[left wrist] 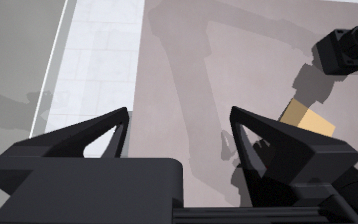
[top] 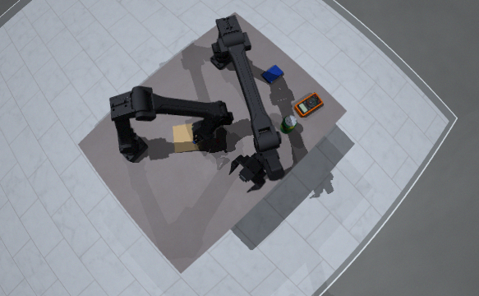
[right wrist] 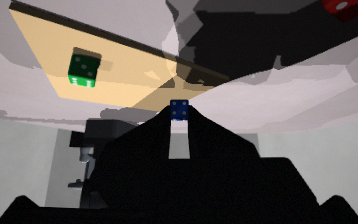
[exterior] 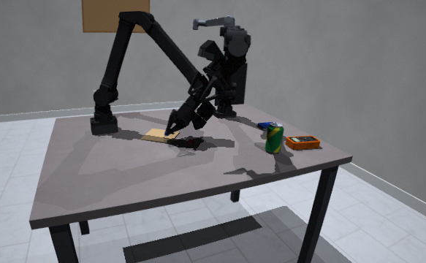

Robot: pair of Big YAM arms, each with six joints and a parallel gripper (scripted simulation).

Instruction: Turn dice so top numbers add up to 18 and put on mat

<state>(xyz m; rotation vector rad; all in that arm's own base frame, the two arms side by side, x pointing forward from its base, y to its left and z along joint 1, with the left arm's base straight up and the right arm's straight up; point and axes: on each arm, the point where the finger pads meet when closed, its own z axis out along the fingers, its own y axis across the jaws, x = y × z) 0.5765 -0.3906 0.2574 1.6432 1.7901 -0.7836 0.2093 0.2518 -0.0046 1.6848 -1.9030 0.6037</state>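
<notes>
My right gripper (top: 195, 141) (exterior: 166, 134) (right wrist: 179, 111) is shut on the blue die, which shows a face with four pips in the right wrist view. It reaches down at a slant by the right part of the tan mat (top: 181, 137) (exterior: 152, 135) (left wrist: 319, 125) (right wrist: 40, 45); its exact height is unclear. A green die (right wrist: 83, 67) sits on the mat; the arm hides it in the top view. A red die (top: 218, 141) (exterior: 191, 142) (right wrist: 344, 6) is off the mat, in the arm's shadow. My left gripper (top: 239, 182) (left wrist: 179, 112) is open and empty, high above the table.
A green can (top: 288, 124) (exterior: 275, 139) stands near an orange multimeter (top: 309, 105) (exterior: 303, 142). A blue box-like object (top: 273, 74) (exterior: 265, 126) lies near the left arm's base. The two arms' wrists are close together, the left arm beyond the red die from the mat.
</notes>
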